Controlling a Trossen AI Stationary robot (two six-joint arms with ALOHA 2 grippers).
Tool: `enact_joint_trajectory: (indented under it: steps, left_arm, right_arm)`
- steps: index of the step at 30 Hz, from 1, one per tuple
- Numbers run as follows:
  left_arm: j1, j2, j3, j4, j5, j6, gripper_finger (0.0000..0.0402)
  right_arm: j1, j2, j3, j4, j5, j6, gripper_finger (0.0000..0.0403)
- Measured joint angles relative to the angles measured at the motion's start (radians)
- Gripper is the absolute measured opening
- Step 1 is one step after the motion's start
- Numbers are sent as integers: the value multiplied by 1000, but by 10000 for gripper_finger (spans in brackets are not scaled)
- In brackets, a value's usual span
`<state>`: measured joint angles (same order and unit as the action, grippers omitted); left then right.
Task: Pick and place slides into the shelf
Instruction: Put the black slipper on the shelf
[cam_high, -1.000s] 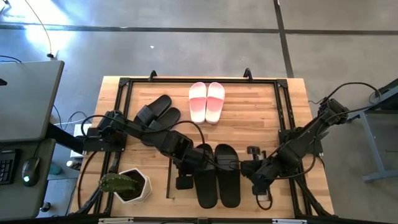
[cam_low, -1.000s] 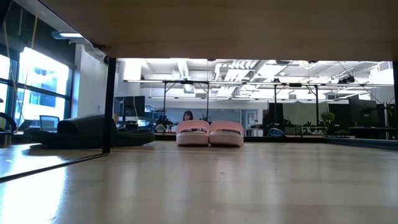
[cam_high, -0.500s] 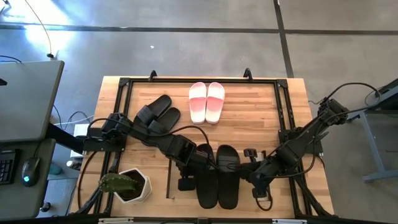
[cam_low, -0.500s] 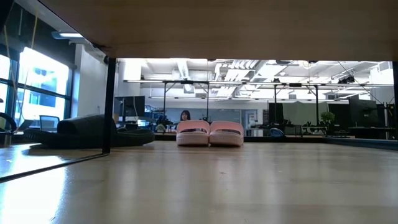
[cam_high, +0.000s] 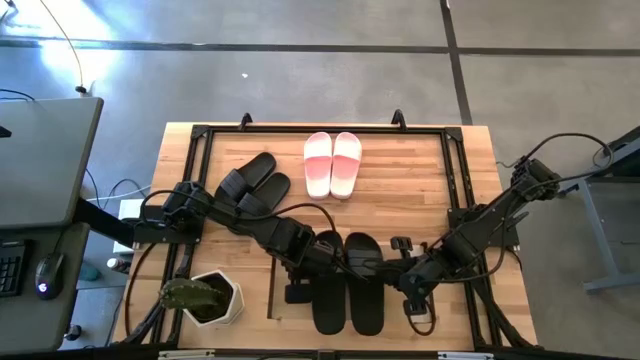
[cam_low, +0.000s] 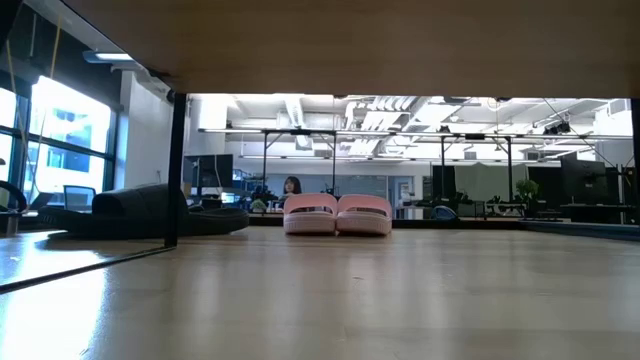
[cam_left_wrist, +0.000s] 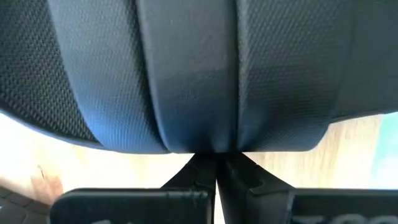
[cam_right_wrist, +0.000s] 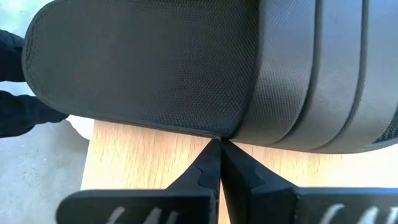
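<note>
Both end effectors against two black slides (cam_high: 347, 283)

No text, label, brand, number or sign can be read anywhere in these views: none on the slides, none on the wooden surface, none in the room behind.
</note>
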<state>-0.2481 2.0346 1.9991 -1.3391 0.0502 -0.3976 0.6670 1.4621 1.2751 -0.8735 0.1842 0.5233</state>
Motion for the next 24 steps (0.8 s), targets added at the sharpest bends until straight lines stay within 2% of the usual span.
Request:
enact_joint_trajectory:
  steps: [14, 24]
  left_arm:
    - [7, -1, 0, -4, -17, 35, 1]
    - [6, -2, 0, -46, 12, 50, 2]
  right_arm:
    - [0, 0, 0, 14, -31, -3, 0]
    - [0, -1, 0, -16, -32, 10, 0]
